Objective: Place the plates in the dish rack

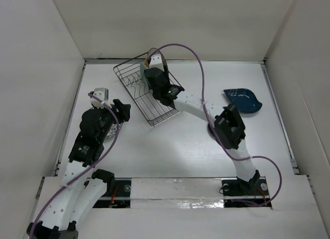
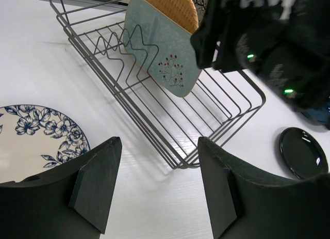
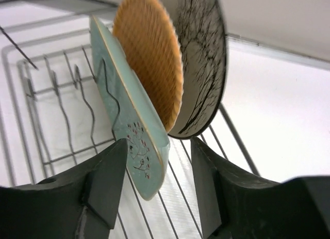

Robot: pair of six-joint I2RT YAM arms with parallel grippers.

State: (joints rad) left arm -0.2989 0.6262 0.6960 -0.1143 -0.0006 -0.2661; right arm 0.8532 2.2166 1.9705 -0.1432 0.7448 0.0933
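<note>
The grey wire dish rack [image 1: 137,102] stands at the back centre. Three plates stand upright in it: mint [image 3: 131,130], orange wood-look [image 3: 149,63] and beige with a grey print [image 3: 203,68]. My right gripper [image 3: 157,187] is open inside the rack, its jaws either side of the mint plate's lower edge without clamping it. My left gripper [image 2: 160,192] is open and empty above the table just before the rack's near corner [image 2: 178,164]. The white-and-blue floral plate [image 2: 36,136] lies flat to its left. The black plate [image 2: 303,152] lies flat at the right. The dark-blue leaf plate [image 1: 242,100] lies at the right.
White walls close in the table at the back and both sides. The right arm [image 1: 227,128] stretches diagonally from the near edge to the rack and covers the black plate from above. The left arm [image 1: 93,133] hides most of the floral plate.
</note>
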